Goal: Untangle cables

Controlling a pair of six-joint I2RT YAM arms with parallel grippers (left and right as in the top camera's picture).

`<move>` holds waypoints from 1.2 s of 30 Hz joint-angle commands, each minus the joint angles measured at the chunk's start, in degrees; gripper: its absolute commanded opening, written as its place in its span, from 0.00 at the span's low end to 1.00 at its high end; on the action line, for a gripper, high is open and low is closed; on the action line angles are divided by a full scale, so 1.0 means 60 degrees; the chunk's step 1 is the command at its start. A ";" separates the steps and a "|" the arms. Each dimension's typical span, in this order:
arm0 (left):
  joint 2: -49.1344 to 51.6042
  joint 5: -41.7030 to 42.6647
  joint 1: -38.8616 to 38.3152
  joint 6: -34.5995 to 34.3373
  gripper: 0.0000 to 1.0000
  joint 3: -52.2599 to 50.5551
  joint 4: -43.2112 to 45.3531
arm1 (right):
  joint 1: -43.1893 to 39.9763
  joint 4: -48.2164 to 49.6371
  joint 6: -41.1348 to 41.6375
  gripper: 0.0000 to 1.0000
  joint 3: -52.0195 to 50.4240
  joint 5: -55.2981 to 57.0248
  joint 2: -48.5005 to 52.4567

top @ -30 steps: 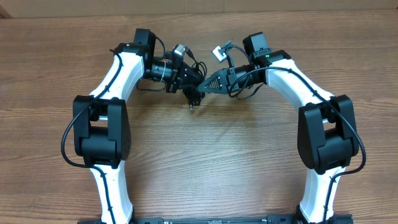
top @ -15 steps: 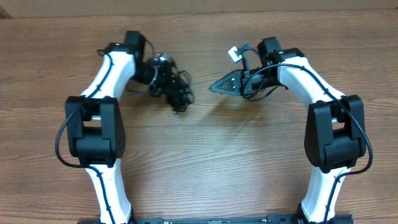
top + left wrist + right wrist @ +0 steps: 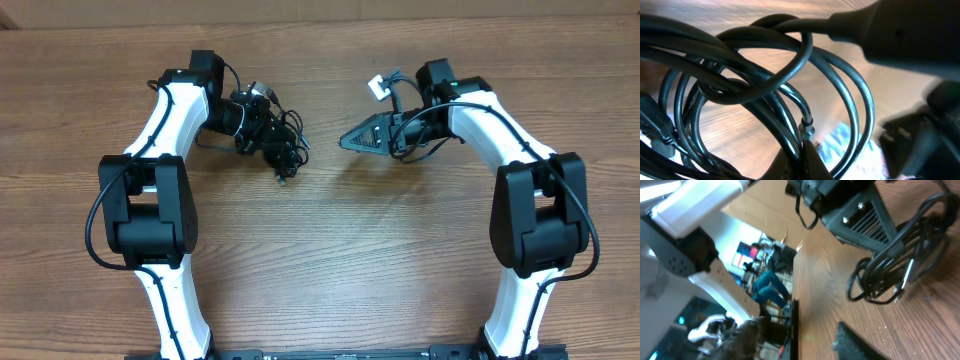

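The cables (image 3: 292,148) are a bunch of thin black loops hanging at the tip of my left gripper (image 3: 272,140), left of the table's middle. In the left wrist view the cables (image 3: 790,75) fill the frame and the left gripper (image 3: 802,161) is shut on one strand. My right gripper (image 3: 346,142) points left, a short gap away from the bunch. The right wrist view shows the right gripper (image 3: 800,340) open with only bare wood between its fingers. The cables (image 3: 890,275) dangle beyond it, a silver-tipped plug among them.
The wooden table (image 3: 330,260) lies between the two arm bases at the front. A white connector (image 3: 377,87) sticks up from the right arm's own wiring. Behind the table runs a tan wall edge (image 3: 320,12).
The two grippers were together at the bunch; now they are apart. My right gripper has opened, let go and drawn back right. The left has carried the cables left.
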 commanded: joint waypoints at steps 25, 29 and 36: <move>-0.0004 0.3577 -0.1013 0.1457 0.04 0.0011 -0.0222 | 0.1071 0.0386 0.0903 0.42 0.0102 -0.0929 -0.0240; -0.0004 0.3340 -0.0987 0.1147 0.04 0.0011 0.0055 | 0.1060 0.0372 0.1435 0.42 0.0102 -0.0903 -0.0240; -0.0004 0.2776 -0.0969 0.0463 0.04 0.0011 0.0481 | 0.1067 0.0346 0.2007 0.44 0.0102 -0.0900 -0.0240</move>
